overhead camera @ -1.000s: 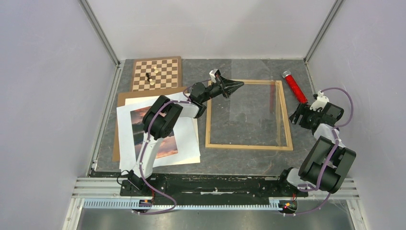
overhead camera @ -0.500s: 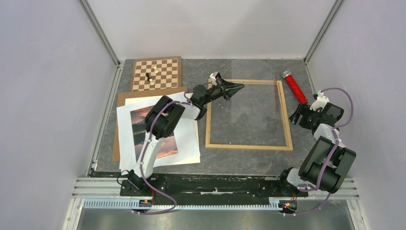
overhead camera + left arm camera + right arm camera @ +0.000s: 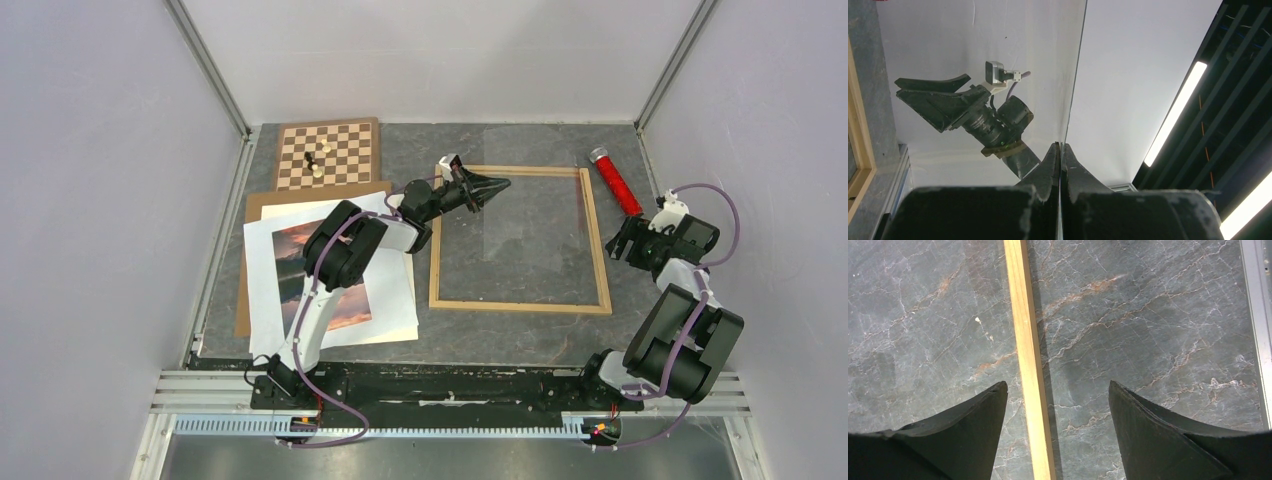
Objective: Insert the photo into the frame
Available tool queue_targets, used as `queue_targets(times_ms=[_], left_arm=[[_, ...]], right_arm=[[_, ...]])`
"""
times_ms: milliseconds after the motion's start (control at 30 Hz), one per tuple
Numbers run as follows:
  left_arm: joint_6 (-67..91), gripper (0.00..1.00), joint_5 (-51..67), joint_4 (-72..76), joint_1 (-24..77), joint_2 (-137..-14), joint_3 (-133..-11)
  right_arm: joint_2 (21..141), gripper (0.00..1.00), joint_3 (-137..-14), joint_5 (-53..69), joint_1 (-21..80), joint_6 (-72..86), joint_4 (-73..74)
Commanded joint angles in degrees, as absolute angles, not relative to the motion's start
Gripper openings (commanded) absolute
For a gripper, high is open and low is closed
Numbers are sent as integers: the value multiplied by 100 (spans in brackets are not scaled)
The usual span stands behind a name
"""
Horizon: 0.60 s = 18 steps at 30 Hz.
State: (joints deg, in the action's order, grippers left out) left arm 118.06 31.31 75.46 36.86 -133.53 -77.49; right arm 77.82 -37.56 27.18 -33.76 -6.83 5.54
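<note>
The left end effector point(image 3: 497, 183) is pinching shut on the edge of a clear pane point(image 3: 535, 215) over the frame point(image 3: 520, 305), near its far-left corner. The right end effector point(image 3: 1057, 383) is standing wide, its fingers straddling the frame's right rail. The photo point(image 3: 290, 250) is lying on white sheets point(image 3: 395, 310) left of the frame, outside it and partly under the left arm.

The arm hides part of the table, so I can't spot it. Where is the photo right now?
In the top view the photo lies left of the frame, on white sheets over a brown board, partly under the left arm.
</note>
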Motion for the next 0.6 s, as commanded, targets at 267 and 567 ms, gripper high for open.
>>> queue_targets(times_ms=[267,567], left_arm=[[11260,2,3402,7812,3514,-13335,-7560],[10675,2,3709,7449,3390,-13305,-7351]], right_arm=[[7722,77,-3753,2735,-3418,-747,450],[7676,77,-3727,2749,-3424,-765,448]])
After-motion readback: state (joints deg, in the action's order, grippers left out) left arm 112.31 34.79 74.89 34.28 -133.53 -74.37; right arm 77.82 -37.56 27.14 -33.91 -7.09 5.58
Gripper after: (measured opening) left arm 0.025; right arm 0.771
